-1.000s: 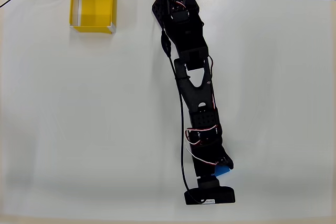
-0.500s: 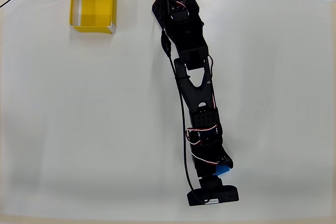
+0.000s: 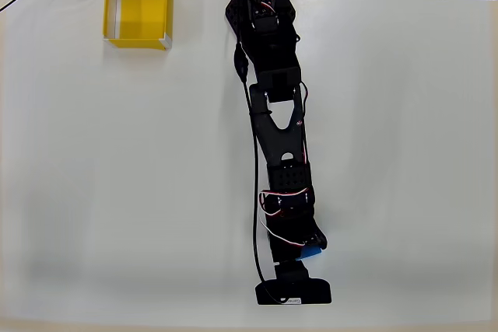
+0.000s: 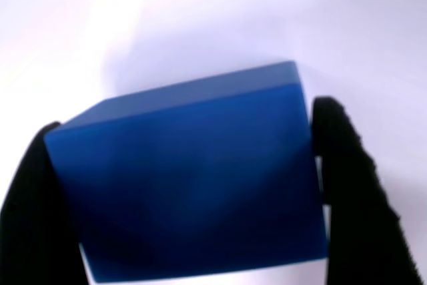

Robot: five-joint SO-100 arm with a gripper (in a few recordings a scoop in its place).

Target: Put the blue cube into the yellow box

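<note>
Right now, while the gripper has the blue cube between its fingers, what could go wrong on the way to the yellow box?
1. The blue cube sits tilted between the black fingers; it might twist or slip out during the swing.
2. The yellow box stands at the far top-left corner of the table, while the gripper is near the bottom edge: a long carry.
3. The box is small with thin walls, so the cube could catch the rim.

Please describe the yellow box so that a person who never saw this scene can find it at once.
In the overhead view, look at the wide white table, then at its top left corner, far from the black arm. There stands the square, open-topped, thin-walled bright-yellow box with whitish rims, the table's lone yellow thing.
</note>
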